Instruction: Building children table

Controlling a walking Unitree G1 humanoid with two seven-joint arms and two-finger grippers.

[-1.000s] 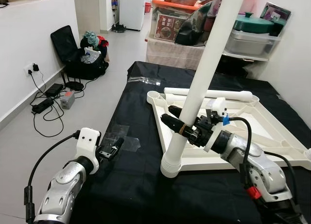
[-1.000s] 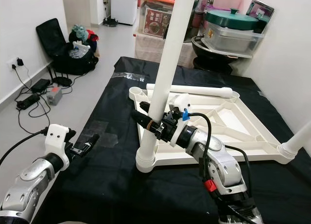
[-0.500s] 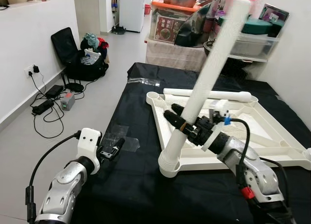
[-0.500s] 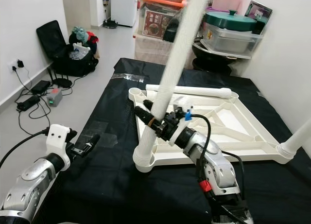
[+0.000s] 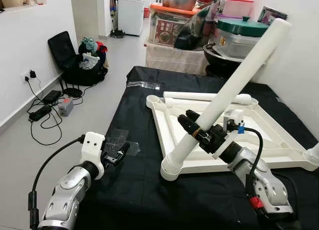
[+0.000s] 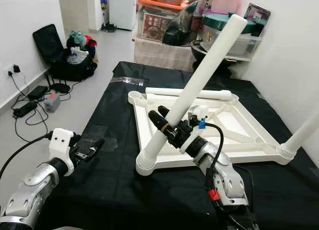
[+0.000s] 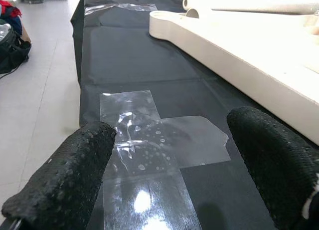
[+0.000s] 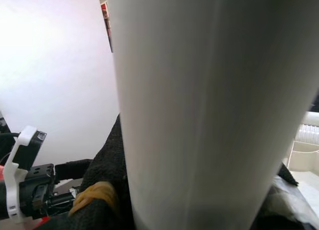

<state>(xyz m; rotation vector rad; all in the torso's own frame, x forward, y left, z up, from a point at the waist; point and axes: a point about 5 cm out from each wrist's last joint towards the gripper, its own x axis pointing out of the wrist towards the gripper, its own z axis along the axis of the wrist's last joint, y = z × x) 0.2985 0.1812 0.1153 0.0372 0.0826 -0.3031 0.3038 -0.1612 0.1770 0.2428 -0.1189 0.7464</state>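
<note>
A white table top (image 5: 160,121) lies upside down on the black-covered surface. My right gripper (image 5: 192,126) is shut on a long white leg (image 5: 239,78), which leans steeply to the right. The leg's ribbed lower end (image 5: 171,168) sits at the near left corner of the table top. A second leg (image 5: 204,97) lies along the far edge. A third leg (image 6: 300,134) stands at the right corner. My left gripper (image 5: 118,151) is open, low over a patch of clear tape (image 7: 149,140); its fingers (image 7: 65,185) hold nothing.
Storage boxes and a green-lidded pot (image 5: 241,33) are stacked behind the surface. A black bag (image 5: 75,60) and cables with a power strip (image 5: 42,110) lie on the floor to the left. A white wall stands close on the right.
The leg held by my right gripper has tipped from nearly upright to leaning far right, its lower end staying at the corner. The camera has shifted slightly. The left arm stays put.
</note>
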